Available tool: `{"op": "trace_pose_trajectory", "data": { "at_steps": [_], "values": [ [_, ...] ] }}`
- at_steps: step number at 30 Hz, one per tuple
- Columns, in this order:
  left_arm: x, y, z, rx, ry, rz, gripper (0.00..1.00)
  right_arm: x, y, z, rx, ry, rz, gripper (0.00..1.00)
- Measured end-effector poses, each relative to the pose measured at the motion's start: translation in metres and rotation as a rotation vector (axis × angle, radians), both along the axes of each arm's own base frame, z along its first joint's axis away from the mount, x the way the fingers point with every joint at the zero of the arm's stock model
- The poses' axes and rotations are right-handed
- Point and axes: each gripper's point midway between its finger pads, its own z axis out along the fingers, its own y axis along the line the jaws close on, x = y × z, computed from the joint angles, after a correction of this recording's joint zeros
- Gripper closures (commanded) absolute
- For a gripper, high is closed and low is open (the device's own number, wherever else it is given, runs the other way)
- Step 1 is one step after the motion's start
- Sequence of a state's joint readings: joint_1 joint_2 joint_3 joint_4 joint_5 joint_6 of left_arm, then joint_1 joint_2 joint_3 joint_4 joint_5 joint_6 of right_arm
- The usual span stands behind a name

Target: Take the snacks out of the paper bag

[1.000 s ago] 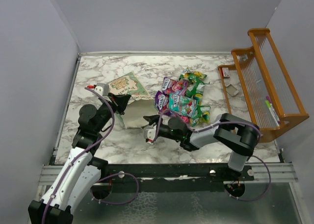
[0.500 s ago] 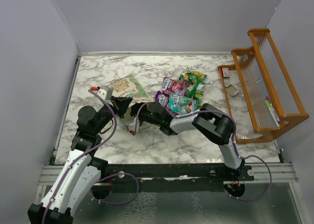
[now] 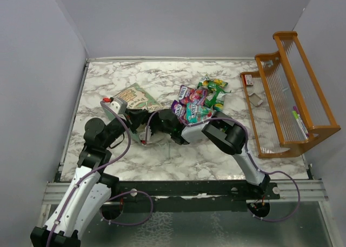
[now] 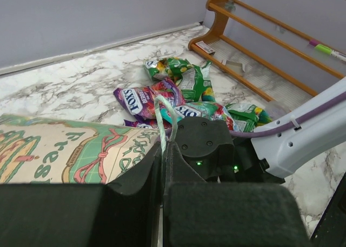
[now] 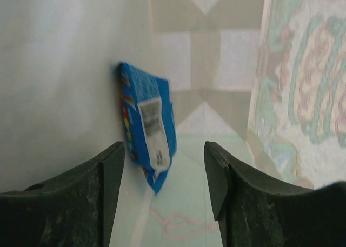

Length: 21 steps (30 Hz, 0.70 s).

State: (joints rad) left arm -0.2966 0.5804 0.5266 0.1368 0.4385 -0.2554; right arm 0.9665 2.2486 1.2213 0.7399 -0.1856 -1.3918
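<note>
Lying on its side on the marble table (image 3: 184,155), the paper bag (image 3: 136,97) has its mouth toward the right arm, and the first risk is with it: the bag is light, so a push from inside could slide or crush it. The pile of snacks (image 3: 201,102) already out lies near the mouth; the arm, when it comes back, could sweep them away. The right gripper (image 5: 164,158) is deep inside the bag, fingers about half apart and holding nothing; the blue packet (image 5: 146,122) stands on edge just ahead, so closing too early would catch only paper. The left gripper (image 4: 164,149) is closed tight on the thin green handle (image 4: 160,113), which may tear or slip.
</note>
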Motion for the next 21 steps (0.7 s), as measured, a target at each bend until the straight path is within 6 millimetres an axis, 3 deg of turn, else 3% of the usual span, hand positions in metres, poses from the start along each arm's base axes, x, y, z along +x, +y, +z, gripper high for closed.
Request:
{"op": "trace_pose_trajectory", "data": {
  "at_steps": [8,21],
  "values": [
    [-0.006,-0.006,-0.005,0.018,-0.008,-0.049,1.0,0.014,0.018,-0.002,0.028,0.002,0.006,0.34],
    [0.0,-0.014,-0.011,0.01,0.018,-0.076,1.0,-0.001,0.044,-0.003,0.115,0.012,0.146,0.34]
  ]
}}
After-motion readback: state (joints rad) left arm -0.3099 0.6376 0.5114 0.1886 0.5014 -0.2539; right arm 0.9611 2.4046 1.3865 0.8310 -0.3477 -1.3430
